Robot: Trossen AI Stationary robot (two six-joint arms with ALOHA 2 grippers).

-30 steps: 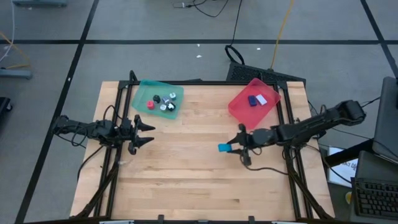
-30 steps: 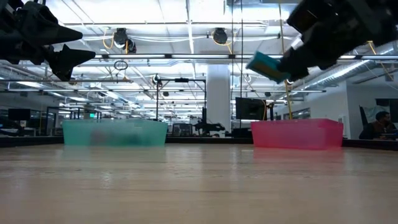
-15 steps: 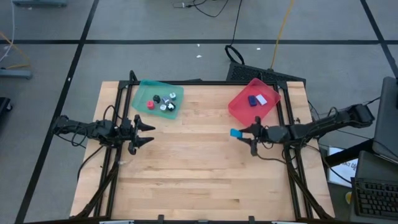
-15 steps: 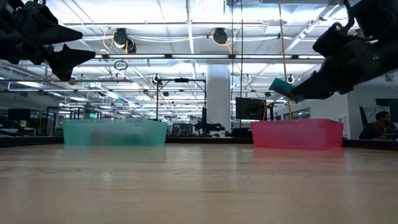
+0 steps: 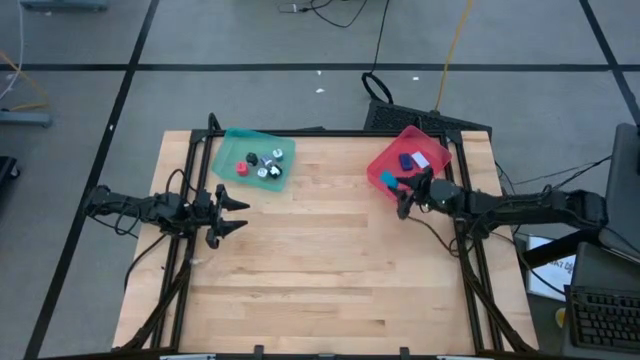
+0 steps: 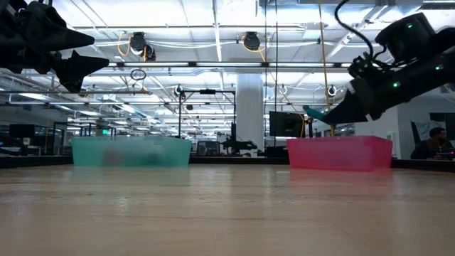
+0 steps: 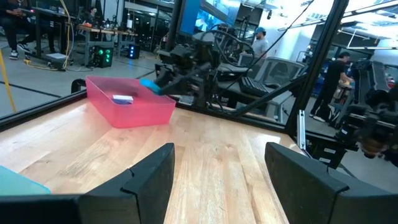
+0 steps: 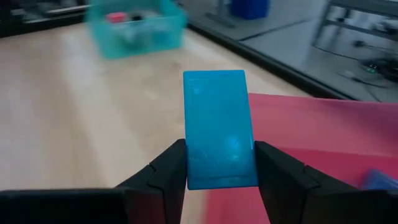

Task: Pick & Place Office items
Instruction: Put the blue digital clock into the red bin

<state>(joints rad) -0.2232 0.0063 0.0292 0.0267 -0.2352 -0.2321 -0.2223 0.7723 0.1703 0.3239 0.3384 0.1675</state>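
Observation:
My right gripper point(image 5: 400, 186) is shut on a bright blue block point(image 8: 219, 127) and holds it in the air over the near-left rim of the red translucent tray point(image 5: 384, 161); the low view shows the block point(image 6: 313, 112) above the tray point(image 6: 340, 153). A dark blue piece point(image 5: 405, 160) and a white piece point(image 5: 421, 160) lie inside that tray. The teal tray point(image 5: 226, 159) at the far left holds red point(image 5: 242, 168), black and white pieces. My left gripper point(image 5: 240, 213) is open and hovers near the left edge, below the teal tray. My right gripper pinches the bright blue block by its two long side faces near one end point(image 8: 217, 174), one finger point(image 8: 171, 171) on each side. The fingers come level from the table's right side. The block is lifted clear and sticks out forward past the fingertips, over the tray's rim.
A dark frame runs along the table's left, right and far edges point(image 5: 330, 132). The wide middle and near part of the wooden table point(image 5: 320, 280) is bare. A person point(image 6: 431, 146) sits in the room beyond the right side.
My right gripper has carried the blue block from over the table's middle right toward the far edge and to the right, ending over the red tray's near-left rim. In the low view it also sank a little. The left arm has kept still.

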